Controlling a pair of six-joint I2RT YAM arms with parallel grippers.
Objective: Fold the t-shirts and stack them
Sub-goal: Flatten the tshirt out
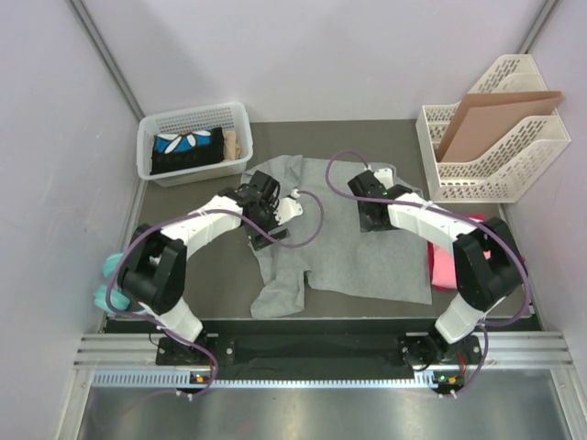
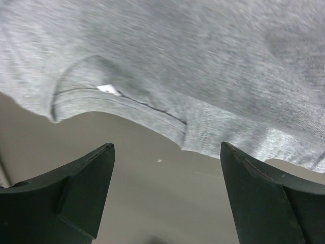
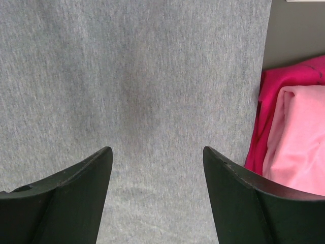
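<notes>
A heather grey t-shirt (image 1: 353,252) lies spread flat in the middle of the table. My left gripper (image 1: 268,213) hovers at its left edge. In the left wrist view that gripper (image 2: 167,152) is open over bare table, with the shirt's collar (image 2: 117,96) just beyond the fingertips. My right gripper (image 1: 371,213) hangs over the shirt's upper right part. Its wrist view shows the gripper (image 3: 157,152) open, with only grey cloth (image 3: 152,76) between the fingers. A pink t-shirt (image 3: 299,137) lies on a magenta one (image 3: 269,101), beside the grey shirt's right edge (image 1: 445,266).
A white basket (image 1: 151,147) holding dark items stands at the back left. A white file rack (image 1: 495,174) with a brown cardboard sheet (image 1: 486,119) is at the back right. Teal objects (image 1: 110,268) sit by the left arm's elbow.
</notes>
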